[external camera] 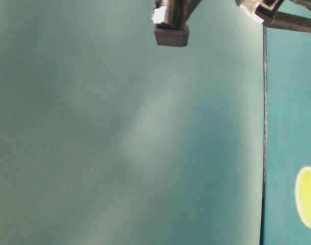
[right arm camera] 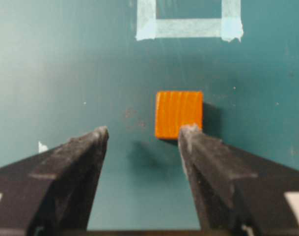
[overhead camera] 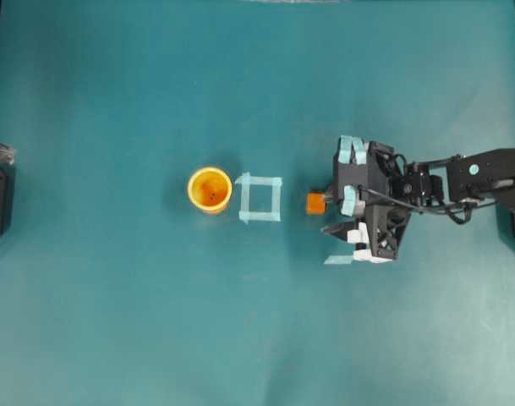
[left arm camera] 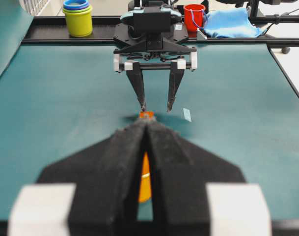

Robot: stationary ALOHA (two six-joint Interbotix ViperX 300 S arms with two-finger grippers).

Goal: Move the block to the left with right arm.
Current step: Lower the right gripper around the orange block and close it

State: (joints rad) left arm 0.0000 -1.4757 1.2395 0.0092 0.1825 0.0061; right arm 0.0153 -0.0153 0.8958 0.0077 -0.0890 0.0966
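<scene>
On the teal tabletop [overhead camera: 113, 321], the right arm's pincer [right arm camera: 142, 133] stands spread wide and holds nothing; one fingertip [right arm camera: 189, 132] sits at the near edge of the block [right arm camera: 178, 114], whether touching I cannot tell. That block lies just right of the tape square [overhead camera: 260, 198], with the orange cup [overhead camera: 210, 189] beyond. Facing it, the left pincer [left arm camera: 145, 129] is pressed together, empty.

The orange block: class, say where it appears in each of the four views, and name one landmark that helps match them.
Overhead: block right of centre, beside the tape square.
Table-level: not in view.
Left wrist: small, mid-frame, below the right gripper.
Right wrist: centre, below the tape square.
Shared landmark: the tape square.
</scene>
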